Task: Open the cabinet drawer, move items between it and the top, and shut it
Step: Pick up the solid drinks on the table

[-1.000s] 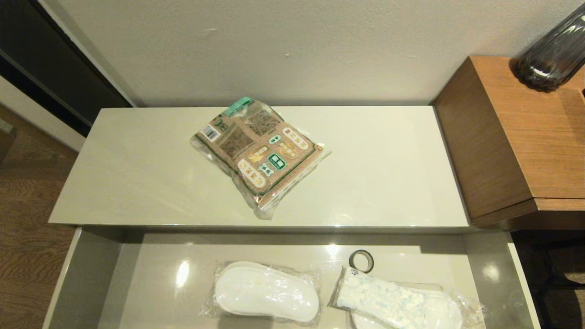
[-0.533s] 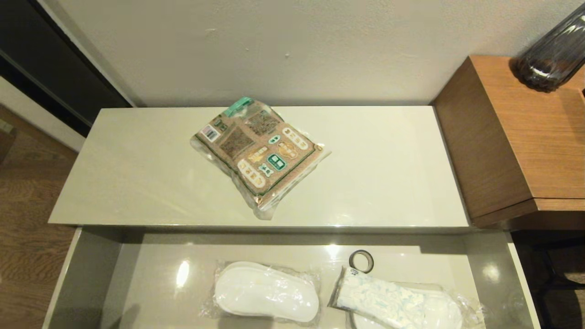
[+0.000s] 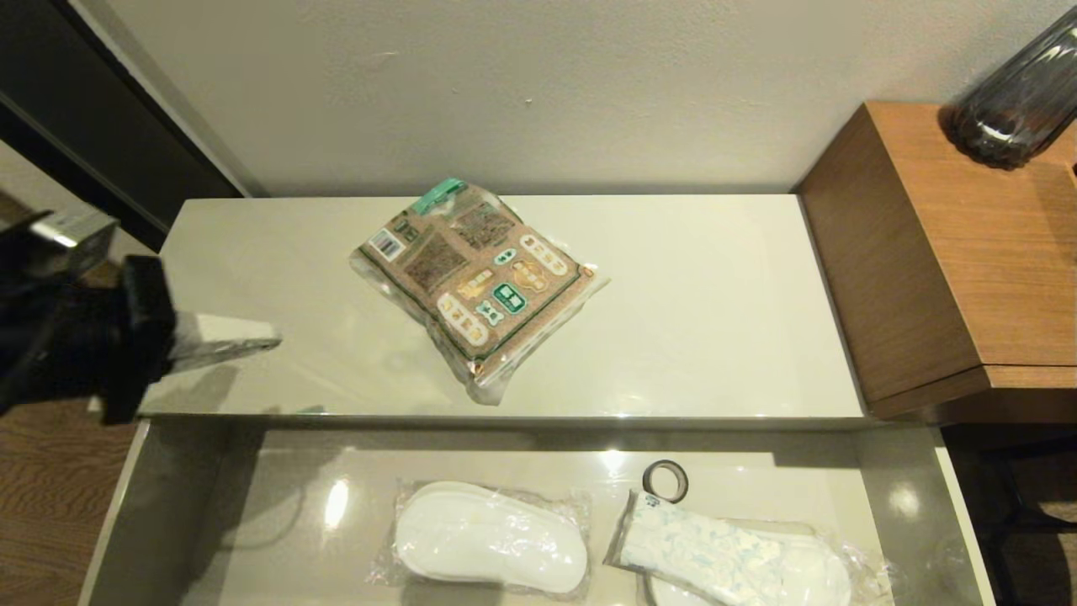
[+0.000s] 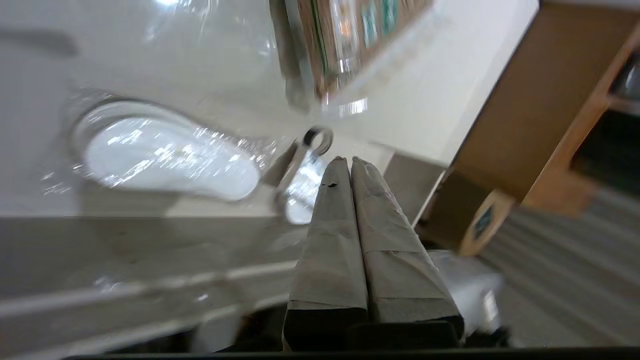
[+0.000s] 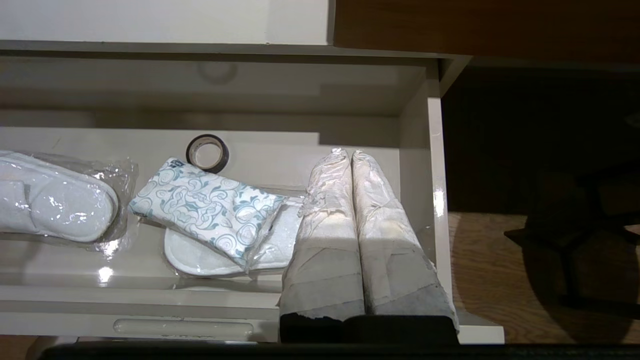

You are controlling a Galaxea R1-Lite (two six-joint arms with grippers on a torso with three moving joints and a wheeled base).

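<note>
Glossy, smooth cream top (image 3: 715,320); clear crinkly plastic wraps the printed packet (image 3: 475,282); the block unit (image 3: 951,252) shows matt wood grain.

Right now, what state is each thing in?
cabinet drawer: open
brown-and-green packet: flat on the top
white patterned pack: in drawer, lying on a bagged slipper
tape ring: in drawer
left claw: shut, empty, over the top
right claw: shut, empty

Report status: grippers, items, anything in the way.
Left gripper shut, empty, over the top's left end. Right gripper shut, over the open drawer. Printed packet on the top. Path clear.
</note>
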